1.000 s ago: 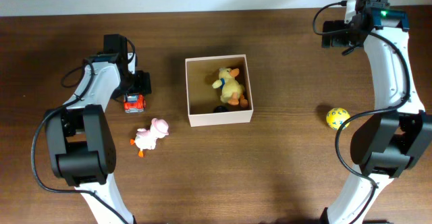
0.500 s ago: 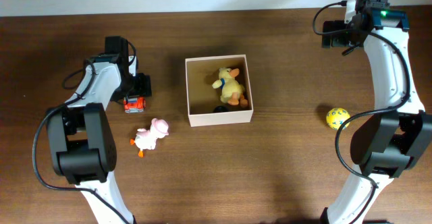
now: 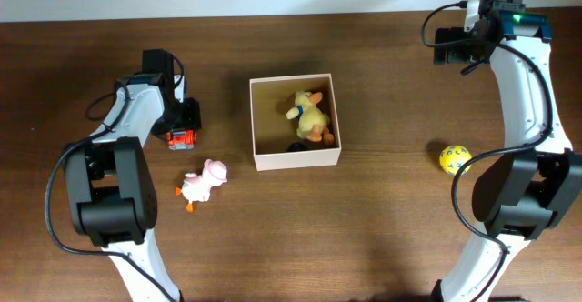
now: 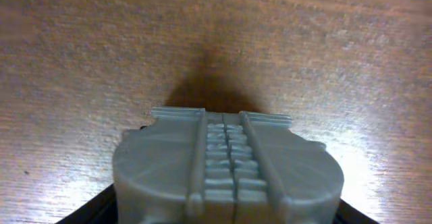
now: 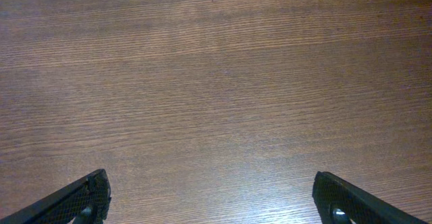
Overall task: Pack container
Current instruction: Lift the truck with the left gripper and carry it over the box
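L hand (image 3: 187, 120) at red toy truck (image 3: 182, 139), left of frame, grip can't tell, R hand (image 5: 212, 200) spread wide, upper right, container (image 3: 296, 160) center w/ yellow duck (image 3: 312, 115) inside

White links, black joints, looping black cables (green light (image 3: 518, 16) on right arm (image 3: 527, 75)).

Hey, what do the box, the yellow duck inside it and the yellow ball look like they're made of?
The container: probably cardboard, matte, by its tan inside, pale cream walls and thin straight edges. The yellow duck: soft plush, by its fuzzy, rounded outline. The yellow ball: smooth-looking, perhaps rubber or plastic; too small to be sure.
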`<state>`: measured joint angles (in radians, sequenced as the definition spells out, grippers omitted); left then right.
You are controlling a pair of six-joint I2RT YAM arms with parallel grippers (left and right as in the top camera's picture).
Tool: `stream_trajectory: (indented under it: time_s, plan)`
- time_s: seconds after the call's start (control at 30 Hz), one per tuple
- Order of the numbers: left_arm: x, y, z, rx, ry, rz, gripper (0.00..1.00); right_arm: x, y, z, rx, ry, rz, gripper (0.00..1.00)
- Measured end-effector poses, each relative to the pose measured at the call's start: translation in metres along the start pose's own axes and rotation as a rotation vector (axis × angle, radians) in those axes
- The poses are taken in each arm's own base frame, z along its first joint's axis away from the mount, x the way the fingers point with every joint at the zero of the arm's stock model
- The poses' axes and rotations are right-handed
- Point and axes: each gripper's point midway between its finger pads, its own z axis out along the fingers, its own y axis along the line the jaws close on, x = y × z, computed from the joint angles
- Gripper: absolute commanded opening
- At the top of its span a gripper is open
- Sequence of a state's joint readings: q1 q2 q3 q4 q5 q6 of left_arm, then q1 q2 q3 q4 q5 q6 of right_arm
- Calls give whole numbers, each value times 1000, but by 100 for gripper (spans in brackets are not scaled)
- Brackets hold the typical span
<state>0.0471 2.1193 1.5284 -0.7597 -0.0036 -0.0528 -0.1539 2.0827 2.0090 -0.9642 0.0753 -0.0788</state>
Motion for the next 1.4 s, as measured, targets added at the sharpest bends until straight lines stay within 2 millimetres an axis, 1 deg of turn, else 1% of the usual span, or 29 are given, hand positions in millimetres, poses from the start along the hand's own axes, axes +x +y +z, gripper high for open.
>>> stream_trajectory:
  time_s: [0.03,0.1,0.17,0.33,0.37,0.43,0.47,0.53,0.67,0.77,0.83,0.93,1.0,1.07,1.17,1.4]
  plan:
    - [-3,0,-1,-2,-7,0,55,0,0,0,0,0,0,99]
    - [-16,2,-9,-13,-41,0,53,0,0,0,0,0,0,99]
    - [-34,3,-20,-23,-91,-2,51,0,0,0,0,0,1,99]
    - [-83,2,-62,-25,-231,-5,49,0,0,0,0,0,0,99]
    - [-91,2,-72,-23,-253,-6,48,0,0,0,0,0,0,99]
    - [-101,-3,-86,-9,-279,-1,44,0,0,0,0,0,0,99]
    - [-104,-6,-95,6,-286,3,42,0,0,0,0,0,0,99]
    - [-111,-18,-110,42,-307,18,41,0,0,0,0,0,0,99]
    - [-121,-54,-140,126,-345,71,40,0,0,0,0,0,0,99]
    - [-121,-90,-160,181,-368,129,39,0,0,0,0,0,0,99]
    - [-118,-112,-169,210,-372,166,39,0,0,0,0,0,0,99]
    - [-107,-143,-174,245,-357,221,40,0,0,0,0,0,0,99]
    - [-95,-159,-173,261,-324,245,39,0,0,0,0,0,1,99]
    - [-85,-172,-172,274,-295,257,40,0,0,0,0,0,0,99]
    - [-73,-185,-171,286,-259,256,39,0,0,0,0,0,0,99]
    - [-41,-199,-167,285,-145,220,40,0,0,0,0,0,0,99]
